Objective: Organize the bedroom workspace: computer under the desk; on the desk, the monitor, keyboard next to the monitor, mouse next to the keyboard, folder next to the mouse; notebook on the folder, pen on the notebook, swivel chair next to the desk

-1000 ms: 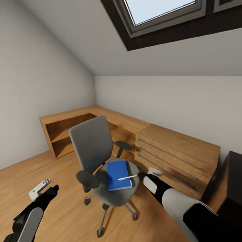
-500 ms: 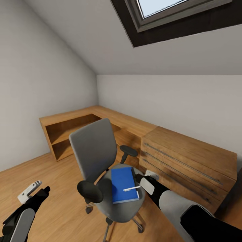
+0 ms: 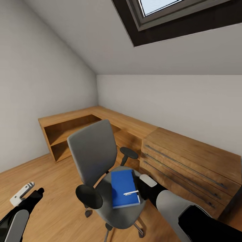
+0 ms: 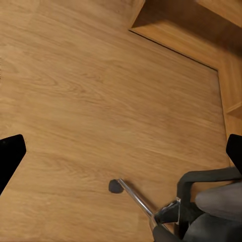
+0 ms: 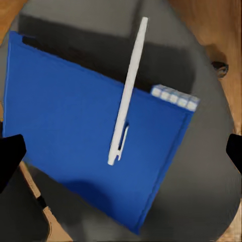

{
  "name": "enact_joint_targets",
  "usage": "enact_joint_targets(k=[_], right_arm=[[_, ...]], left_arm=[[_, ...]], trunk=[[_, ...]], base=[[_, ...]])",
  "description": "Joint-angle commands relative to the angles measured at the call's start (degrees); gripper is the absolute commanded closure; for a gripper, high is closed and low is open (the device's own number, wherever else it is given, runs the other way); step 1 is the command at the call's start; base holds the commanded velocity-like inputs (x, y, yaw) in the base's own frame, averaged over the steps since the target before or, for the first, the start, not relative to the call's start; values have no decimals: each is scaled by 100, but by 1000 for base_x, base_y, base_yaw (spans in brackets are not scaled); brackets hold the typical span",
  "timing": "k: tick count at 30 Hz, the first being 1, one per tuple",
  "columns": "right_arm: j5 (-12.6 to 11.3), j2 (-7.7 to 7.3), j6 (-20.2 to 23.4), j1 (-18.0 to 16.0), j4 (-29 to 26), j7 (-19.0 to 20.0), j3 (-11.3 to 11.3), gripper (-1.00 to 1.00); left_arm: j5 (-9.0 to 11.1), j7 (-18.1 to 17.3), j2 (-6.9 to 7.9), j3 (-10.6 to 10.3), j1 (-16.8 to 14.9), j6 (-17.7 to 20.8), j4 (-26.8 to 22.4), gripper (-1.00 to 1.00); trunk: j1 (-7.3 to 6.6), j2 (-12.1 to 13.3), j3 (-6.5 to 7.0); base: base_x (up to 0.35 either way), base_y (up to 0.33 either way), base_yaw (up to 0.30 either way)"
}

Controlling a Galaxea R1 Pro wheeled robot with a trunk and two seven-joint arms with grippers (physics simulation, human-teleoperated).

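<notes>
The swivel chair (image 3: 92,153), grey with black armrests, stands in mid-room on the wooden floor. The blue folder (image 3: 122,186) lies flat on its seat, and the white pen (image 3: 131,193) rests on the folder. My right gripper (image 3: 138,190) hovers at the folder's right edge. In the right wrist view it (image 5: 121,154) is open, straddling the pen (image 5: 127,101) and the folder (image 5: 65,126). A dark strip borders one folder edge; I cannot tell if it is the notebook. My left gripper (image 3: 35,195) hangs open over bare floor (image 4: 121,151). Desk, monitor, keyboard, mouse and computer are out of view.
A light wooden L-shaped dresser (image 3: 181,158) with open shelves and long drawers runs along the walls behind the chair. The chair's chrome leg and caster (image 4: 117,186) lie near my left gripper. A sloped ceiling with a skylight (image 3: 174,13) is overhead.
The view has shifted and the chair looks closer. My right gripper has come in over the folder and pen. My left arm has sunk toward the lower left.
</notes>
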Motion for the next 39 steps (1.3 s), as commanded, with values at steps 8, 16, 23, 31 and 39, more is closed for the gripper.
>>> enact_joint_targets(k=[8,16,23,31,39], right_arm=[[-979,0,-1187,-3,24,-155,33,-100],[-845,0,-2031,64,34,-168,177,-100],[-228,0,-3160,80,210,-485,390,-100],[-126,0,-3297,82,147,-1113,421,-100],[-125,0,-3238,82,86,-1225,417,-100]], left_arm=[[43,38,-129,25,-3,18,-8,-100],[40,37,-240,19,-3,12,-8,-100],[40,37,-248,21,-3,12,-8,-100],[37,36,-246,27,-3,10,-15,-100],[39,32,-237,25,-3,18,-17,-100]], trunk=[[0,-4,-6],[0,-4,-6],[0,-4,-6],[0,-4,-6],[0,-4,-6]], base=[[3,0,0],[0,0,0],[0,0,0],[0,0,0],[0,0,0]])
